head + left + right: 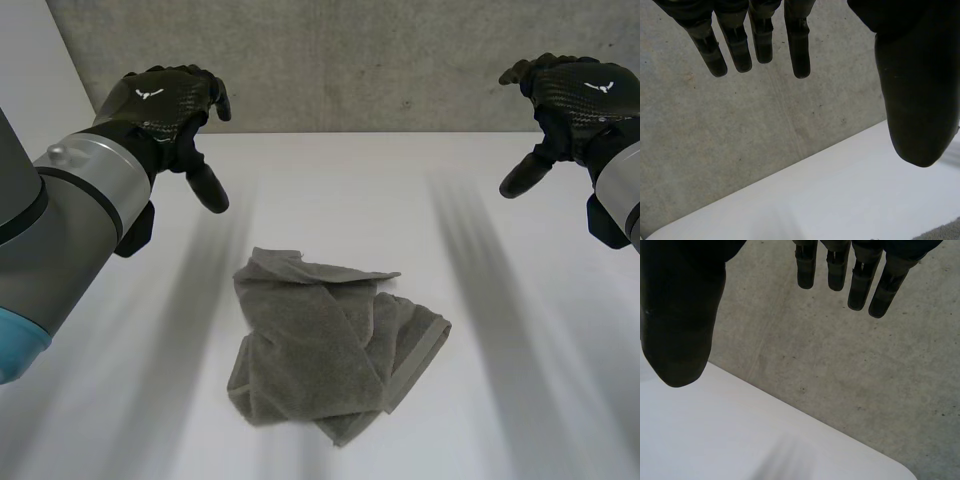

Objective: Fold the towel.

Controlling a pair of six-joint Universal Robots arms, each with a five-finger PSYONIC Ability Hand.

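A grey towel [335, 345] lies crumpled in a loose heap on the white table [330, 190], near the middle and toward the front edge. My left hand [165, 105] hovers high above the table's far left, well clear of the towel, with fingers [799, 45] straight and thumb [915, 100] apart, holding nothing. My right hand [570, 100] hangs at the far right at the same height, its fingers [860, 285] and thumb [680, 330] spread, also empty. A sliver of the towel [945, 232] shows beyond the left thumb.
A grey concrete wall [380, 60] stands right behind the table's far edge. Bare white tabletop surrounds the towel on every side.
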